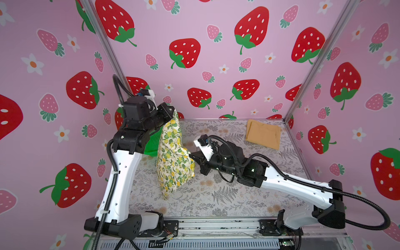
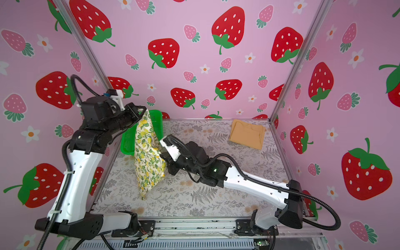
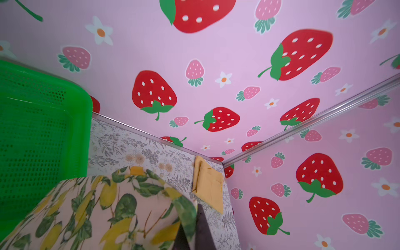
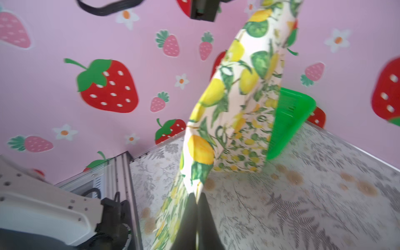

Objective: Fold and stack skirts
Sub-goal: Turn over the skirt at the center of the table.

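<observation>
The cream lemon-print skirt (image 1: pixel 173 160) hangs upright over the left half of the table, its lowest corner touching the floral tabletop. My left gripper (image 1: pixel 172 112) is shut on its top edge, high near the back left corner. My right gripper (image 1: pixel 191 156) is shut on a side edge lower down. In the left wrist view the lemon skirt (image 3: pixel 108 212) drapes over the left gripper (image 3: pixel 195 208). In the right wrist view the right gripper (image 4: pixel 196 195) pinches the lemon skirt (image 4: pixel 238 97). The mustard-yellow skirt (image 1: pixel 263 134) lies folded flat at the back right corner.
A green mesh basket (image 2: pixel 129 140) stands at the back left, behind the hanging skirt and under my left arm. Pink strawberry walls close in the table (image 1: pixel 216 194) on three sides. A metal rail (image 1: pixel 216 225) runs along the front edge.
</observation>
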You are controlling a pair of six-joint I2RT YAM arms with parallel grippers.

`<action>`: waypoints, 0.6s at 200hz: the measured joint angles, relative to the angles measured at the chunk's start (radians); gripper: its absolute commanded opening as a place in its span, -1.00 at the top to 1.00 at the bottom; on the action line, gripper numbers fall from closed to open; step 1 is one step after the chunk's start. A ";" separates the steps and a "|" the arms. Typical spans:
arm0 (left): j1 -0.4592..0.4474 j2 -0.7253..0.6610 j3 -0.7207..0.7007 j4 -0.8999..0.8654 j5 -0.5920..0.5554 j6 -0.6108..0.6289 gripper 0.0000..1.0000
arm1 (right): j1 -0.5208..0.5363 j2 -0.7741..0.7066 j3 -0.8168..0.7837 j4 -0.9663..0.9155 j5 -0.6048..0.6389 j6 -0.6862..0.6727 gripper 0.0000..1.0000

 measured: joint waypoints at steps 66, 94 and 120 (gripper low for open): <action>-0.238 0.460 0.005 0.139 -0.016 -0.042 1.00 | -0.276 -0.141 -0.470 0.019 0.019 0.187 1.00; -0.298 0.662 0.086 0.161 -0.019 -0.077 1.00 | -0.378 -0.197 -0.601 0.019 0.044 0.241 1.00; -0.338 0.842 0.245 0.183 -0.018 -0.109 1.00 | -0.497 -0.199 -0.667 0.022 0.017 0.268 1.00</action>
